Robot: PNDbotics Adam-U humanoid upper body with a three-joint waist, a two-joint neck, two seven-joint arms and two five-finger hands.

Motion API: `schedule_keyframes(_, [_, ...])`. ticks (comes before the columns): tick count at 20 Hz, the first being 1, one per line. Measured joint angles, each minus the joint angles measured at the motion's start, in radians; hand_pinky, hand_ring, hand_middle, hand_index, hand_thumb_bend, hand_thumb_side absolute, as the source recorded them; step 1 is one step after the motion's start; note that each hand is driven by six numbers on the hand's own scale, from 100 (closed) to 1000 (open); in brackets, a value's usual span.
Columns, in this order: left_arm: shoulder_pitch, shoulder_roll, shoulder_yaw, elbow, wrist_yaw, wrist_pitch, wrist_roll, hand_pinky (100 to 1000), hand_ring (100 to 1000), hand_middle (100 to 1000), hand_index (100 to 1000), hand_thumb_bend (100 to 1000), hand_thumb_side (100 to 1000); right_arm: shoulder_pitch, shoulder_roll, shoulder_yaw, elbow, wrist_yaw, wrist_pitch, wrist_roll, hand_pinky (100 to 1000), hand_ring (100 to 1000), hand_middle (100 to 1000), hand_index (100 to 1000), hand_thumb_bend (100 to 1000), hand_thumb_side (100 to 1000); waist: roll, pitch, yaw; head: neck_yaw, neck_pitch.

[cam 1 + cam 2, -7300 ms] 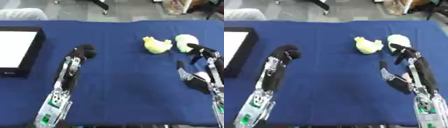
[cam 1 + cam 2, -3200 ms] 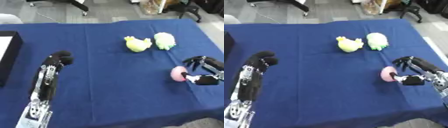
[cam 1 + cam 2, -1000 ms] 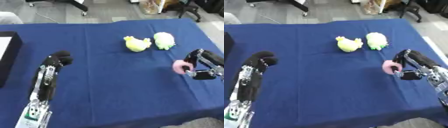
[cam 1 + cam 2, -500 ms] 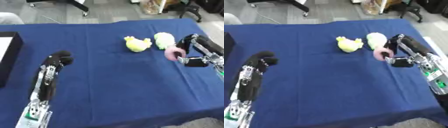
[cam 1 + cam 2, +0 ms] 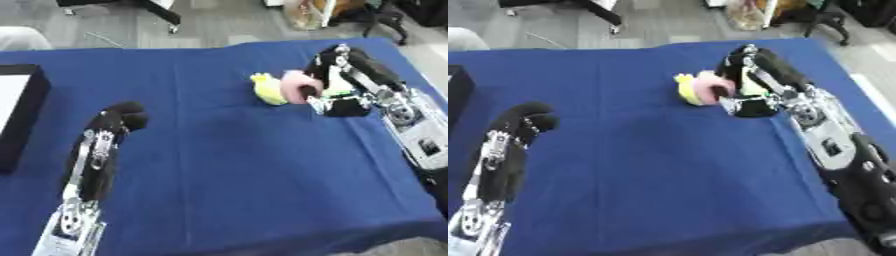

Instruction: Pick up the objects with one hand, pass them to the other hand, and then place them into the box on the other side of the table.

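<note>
Fingers of right hand [image 5: 337, 95] curled round pink toy [image 5: 296, 86], lifted for handover; left hand [image 5: 118, 117] curled, empty, waiting.

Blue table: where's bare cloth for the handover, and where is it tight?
The table is bare between the left hand and the right hand, and all along the near edge. It is crowded far right: the right hand holds the pink toy against the yellow toy. The black box borders the left edge.
</note>
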State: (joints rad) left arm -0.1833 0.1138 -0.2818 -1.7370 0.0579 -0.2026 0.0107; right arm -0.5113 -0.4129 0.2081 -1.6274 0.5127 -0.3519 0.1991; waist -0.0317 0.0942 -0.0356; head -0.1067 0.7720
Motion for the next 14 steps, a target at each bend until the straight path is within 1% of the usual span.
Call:
schedule_keyframes(3, [-0.001,0.0,0.0,0.001,-0.014,0.001,-0.005,765,692,685,779,144,805,-0.022,0.068,0.029,-0.022,-0.027,-0.009,0.032,649,347,355,330,100,100,0.0,0.0,0.0,-0.001,0.0])
schedule_keyframes(7, [-0.016,0.014,-0.004,-0.001,-0.049,0.006,-0.022,765,692,685,779,129,796,-0.033,0.153,0.065,-0.046,-0.063,-0.019,0.075,646,347,353,329,100,100,0.0,0.0,0.001,-0.002,0.0])
schedule_keyframes(11, [-0.029,0.028,-0.008,-0.001,-0.074,0.011,-0.042,767,697,690,785,111,781,-0.035,0.212,0.091,-0.066,-0.092,-0.026,0.11,643,346,351,328,100,100,0.002,0.0,0.004,0.001,0.0])
schedule_keyframes(14, [-0.032,0.036,-0.008,-0.001,-0.11,0.011,-0.054,773,716,709,815,100,766,-0.033,0.242,0.104,-0.073,-0.112,-0.027,0.13,640,345,346,328,100,100,0.004,0.0,0.004,0.01,0.0])
